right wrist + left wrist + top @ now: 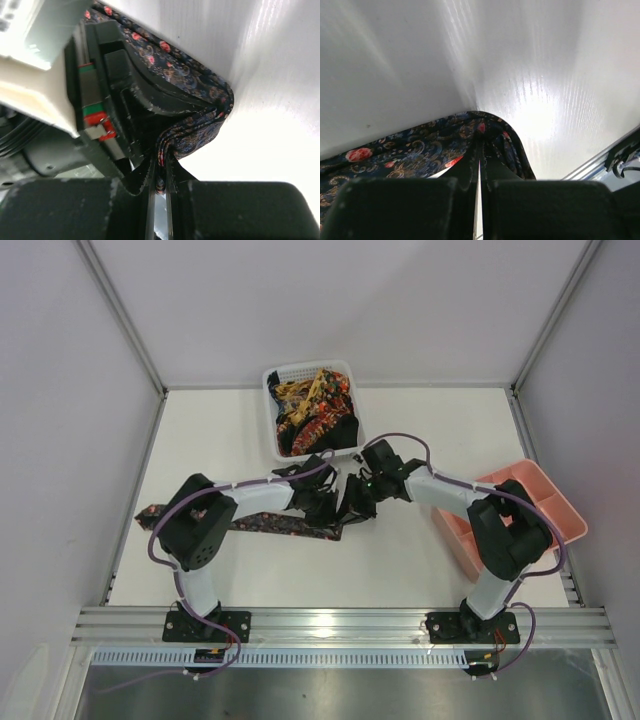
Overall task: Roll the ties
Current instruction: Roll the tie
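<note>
From above, we see a dark flowered tie [255, 524] lying flat from the left edge of the table to the middle, where the left gripper [325, 502] and right gripper [358, 502] meet. More ties [315, 410] fill the white basket [275, 380] at the top. In the left wrist view, the fingers are pressed together and the tie curls round their tips. In the right wrist view, the fingers pinch the tie's folded layers at the bottom middle.

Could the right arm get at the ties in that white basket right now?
Likely not yet: the basket sits close beyond the right pincer, but that pincer is shut on the tie lying on the table and would have to let go first.
</note>
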Robot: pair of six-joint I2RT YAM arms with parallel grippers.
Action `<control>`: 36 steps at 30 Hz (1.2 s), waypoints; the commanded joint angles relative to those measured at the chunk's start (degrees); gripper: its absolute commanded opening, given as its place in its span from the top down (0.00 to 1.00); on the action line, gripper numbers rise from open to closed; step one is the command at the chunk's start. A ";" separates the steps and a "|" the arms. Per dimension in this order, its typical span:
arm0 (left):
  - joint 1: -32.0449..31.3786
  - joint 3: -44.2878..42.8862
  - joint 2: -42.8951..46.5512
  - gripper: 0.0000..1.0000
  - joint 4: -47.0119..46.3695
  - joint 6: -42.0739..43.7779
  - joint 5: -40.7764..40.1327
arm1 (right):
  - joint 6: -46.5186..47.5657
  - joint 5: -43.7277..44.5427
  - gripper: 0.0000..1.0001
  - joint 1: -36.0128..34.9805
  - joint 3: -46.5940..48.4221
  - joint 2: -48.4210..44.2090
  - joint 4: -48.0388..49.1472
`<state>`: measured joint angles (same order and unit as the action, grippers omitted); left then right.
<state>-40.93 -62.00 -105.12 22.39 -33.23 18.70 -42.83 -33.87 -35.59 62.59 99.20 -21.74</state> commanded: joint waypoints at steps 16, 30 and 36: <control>1.29 -0.58 0.35 0.99 5.20 2.38 -2.96 | 4.94 3.10 1.00 -0.88 3.33 4.95 -4.54; 2.17 -0.84 4.31 0.99 7.66 3.00 -4.63 | 5.04 4.25 1.00 -1.41 5.88 5.83 -6.56; 2.34 -2.43 7.91 0.99 13.20 3.88 -10.78 | 5.21 4.77 1.00 -1.76 7.63 6.80 -7.70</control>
<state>-38.98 -62.11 -101.82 31.88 -30.96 12.45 -38.70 -30.26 -36.93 67.35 105.16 -28.18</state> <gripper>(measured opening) 0.007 0.132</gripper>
